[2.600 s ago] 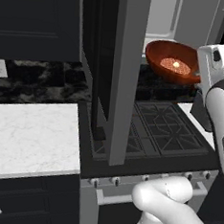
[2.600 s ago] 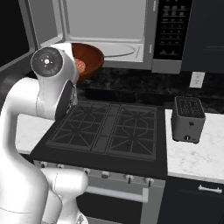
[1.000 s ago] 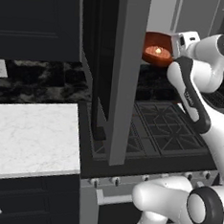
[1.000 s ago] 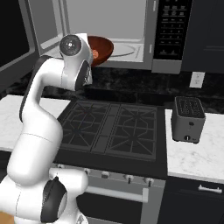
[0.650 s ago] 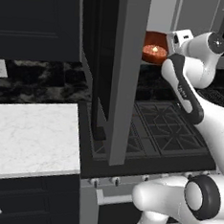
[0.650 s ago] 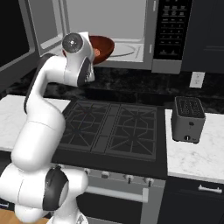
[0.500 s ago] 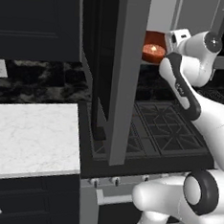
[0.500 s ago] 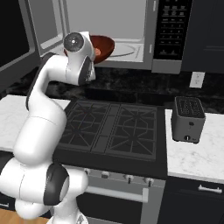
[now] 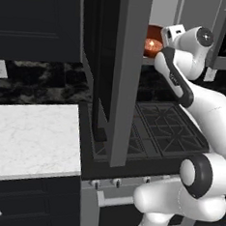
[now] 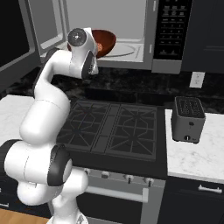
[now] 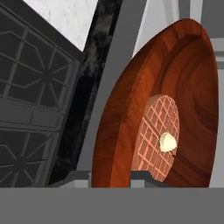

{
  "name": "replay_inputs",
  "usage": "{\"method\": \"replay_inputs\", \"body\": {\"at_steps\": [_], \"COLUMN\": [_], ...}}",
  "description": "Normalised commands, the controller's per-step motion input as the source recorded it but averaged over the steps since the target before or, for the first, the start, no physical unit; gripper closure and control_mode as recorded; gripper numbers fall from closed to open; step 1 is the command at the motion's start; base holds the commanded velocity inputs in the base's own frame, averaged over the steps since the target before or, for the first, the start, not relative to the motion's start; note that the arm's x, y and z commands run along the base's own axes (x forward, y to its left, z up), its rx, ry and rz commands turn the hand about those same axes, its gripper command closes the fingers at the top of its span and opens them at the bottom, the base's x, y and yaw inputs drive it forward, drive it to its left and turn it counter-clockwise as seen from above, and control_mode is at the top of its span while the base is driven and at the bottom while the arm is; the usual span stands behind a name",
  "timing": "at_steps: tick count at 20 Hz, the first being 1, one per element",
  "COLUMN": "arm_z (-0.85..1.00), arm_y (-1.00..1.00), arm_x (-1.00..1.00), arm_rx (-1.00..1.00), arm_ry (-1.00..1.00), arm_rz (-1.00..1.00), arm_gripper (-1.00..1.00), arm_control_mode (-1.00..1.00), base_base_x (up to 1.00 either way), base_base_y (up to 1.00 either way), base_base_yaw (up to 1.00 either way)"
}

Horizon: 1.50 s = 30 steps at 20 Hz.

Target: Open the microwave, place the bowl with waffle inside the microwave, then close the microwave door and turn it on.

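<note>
Gripper clamped on the near rim of the bowl: in the hand view the two finger tips sit at the bottom, one on each side of the rim, jaws partly closed with the rim between them. Hand view is rolled, so the bowl appears on edge.

Bowl: reddish-brown, glossy, held up at the mouth of the microwave. In the right base view the bowl sits at the left part of the light grey cavity, over the front of the floor, partly hidden behind the arm's wrist. Whether it touches the floor or turntable: cannot tell.

Waffle: pale orange-tan disc with grid texture, lying in the bottom of the bowl, a small pale lump on top of it. Also visible in the left base view as a lit orange spot just left of the wrist.

Microwave door: swung wide open to the left, seen edge-on in the left base view, blocking much of the cavity.

Below: black stove with grates. Toaster on the white counter to the right of the stove.
</note>
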Motion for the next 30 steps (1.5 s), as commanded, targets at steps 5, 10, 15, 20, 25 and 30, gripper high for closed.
{"method": "replay_inputs", "body": {"at_steps": [5,10,15,20,25,30], "arm_z": [0.23,0.29,0.07,0.00,-0.16,-0.31], "arm_y": [0.01,0.00,0.01,0.06,0.11,0.03], "arm_x": [0.49,0.52,0.50,0.50,0.42,0.22], "arm_rx": [0.00,0.00,0.00,-0.02,-0.05,-0.05], "arm_ry": [0.04,0.09,0.03,0.00,-0.01,-0.05], "arm_rz": [0.00,0.00,0.00,0.00,0.00,0.00], "arm_gripper": [1.00,1.00,1.00,1.00,1.00,-1.00], "arm_control_mode": [-1.00,-1.00,-1.00,-1.00,-1.00,-1.00], "base_base_x": [0.00,0.00,0.00,0.00,0.00,0.00], "base_base_y": [0.00,0.00,0.00,0.00,0.00,0.00], "base_base_yaw": [0.00,0.00,0.00,0.00,0.00,0.00]}}
